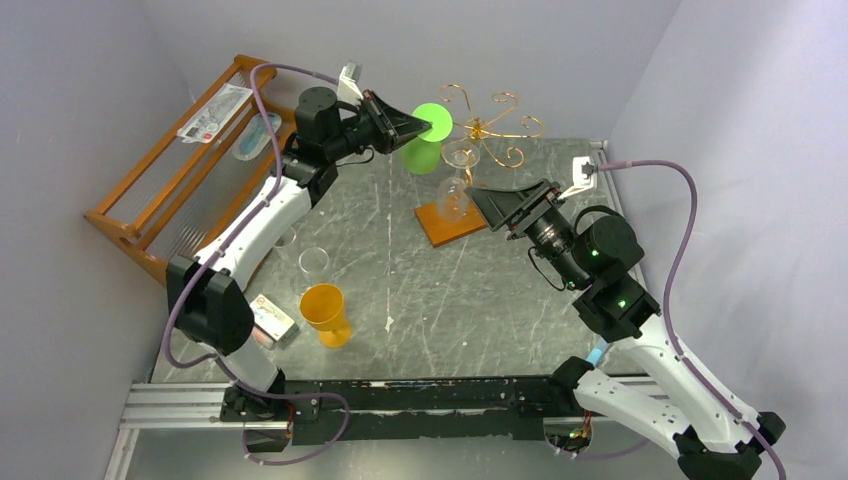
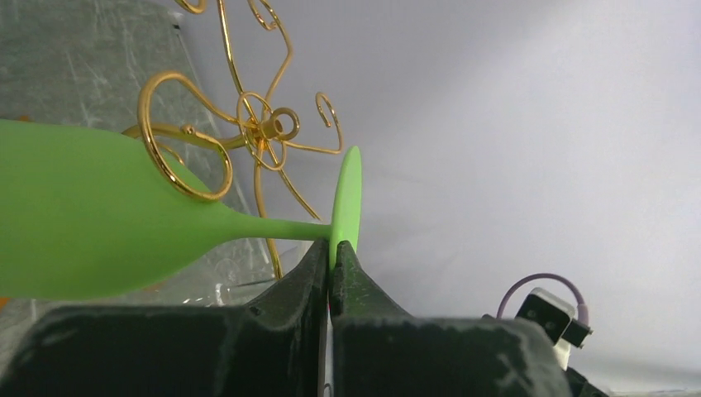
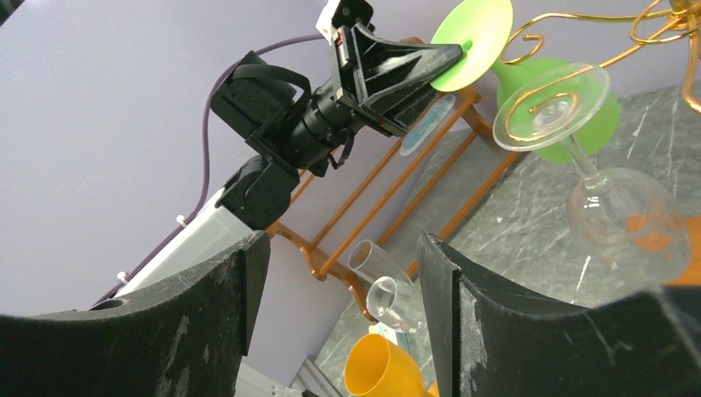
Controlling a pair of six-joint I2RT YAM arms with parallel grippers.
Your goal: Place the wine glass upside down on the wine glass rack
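left gripper [image 2: 331,252] pinches green wine glass [image 2: 83,223] foot

grey table [image 1: 480,300] carries the wine glass rack [image 1: 436,222], orange cup [image 1: 325,312], clear tumbler [image 1: 313,262].

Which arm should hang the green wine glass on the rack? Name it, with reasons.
Left. The left hand is shut on the foot of the green wine glass, beside the curled arms of the wine glass rack. The right hand is open and empty.
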